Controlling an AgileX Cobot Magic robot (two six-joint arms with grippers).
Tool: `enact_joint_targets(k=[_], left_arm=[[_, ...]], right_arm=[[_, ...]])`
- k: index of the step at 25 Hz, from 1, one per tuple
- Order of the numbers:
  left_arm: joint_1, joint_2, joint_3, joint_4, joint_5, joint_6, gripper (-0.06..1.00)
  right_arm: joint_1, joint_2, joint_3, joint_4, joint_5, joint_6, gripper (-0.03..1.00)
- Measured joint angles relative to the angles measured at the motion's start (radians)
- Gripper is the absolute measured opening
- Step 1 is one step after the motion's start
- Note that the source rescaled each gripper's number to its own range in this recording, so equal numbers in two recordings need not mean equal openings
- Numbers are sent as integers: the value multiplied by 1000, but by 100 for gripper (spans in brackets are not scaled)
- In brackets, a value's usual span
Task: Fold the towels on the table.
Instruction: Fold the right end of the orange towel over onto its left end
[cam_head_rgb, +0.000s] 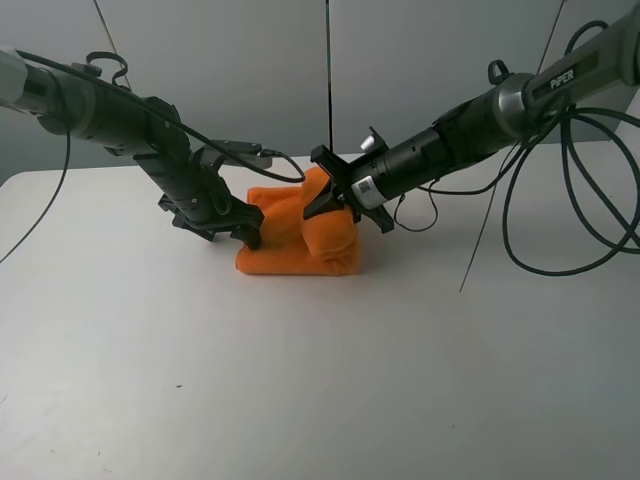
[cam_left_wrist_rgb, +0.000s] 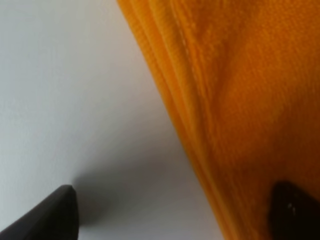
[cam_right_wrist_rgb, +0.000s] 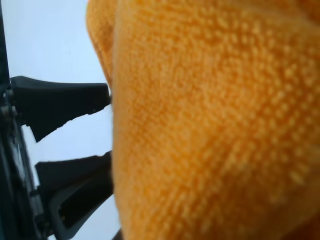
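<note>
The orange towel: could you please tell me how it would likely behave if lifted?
Probably floppy: the towel bunches into a soft hump where the right gripper pinches it. Its nubbly terry pile should resist slipping from the grip.

I count one orange towel on one white surface, plus two end effectors in all: the left end effector and the right end effector.

A plain pale wall is standing behind a white table.
Its grey-white panels are meeting at a thin dark vertical seam near the middle; soft, even light is falling across the matte table, casting only faint shadows.
</note>
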Motion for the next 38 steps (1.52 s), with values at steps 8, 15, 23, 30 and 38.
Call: enact_joint_targets(k=[8, 15, 23, 30, 38], left_arm=[[-2, -63, 0, 48, 30, 0, 99], [20, -297, 0, 103, 35, -30, 99], [73, -561, 0, 121, 75, -47, 99], [73, -698, -17, 114, 137, -79, 99], [73, -738, -17, 114, 184, -97, 99]], right_arm=[[0, 19, -12, 0, 0, 0, 5], [0, 19, -21, 0, 1, -4, 5], [0, -8, -21, -13, -7, -2, 5], [2, -34, -23, -71, -16, 34, 5], [44, -48, -86, -92, 36, 11, 72]])
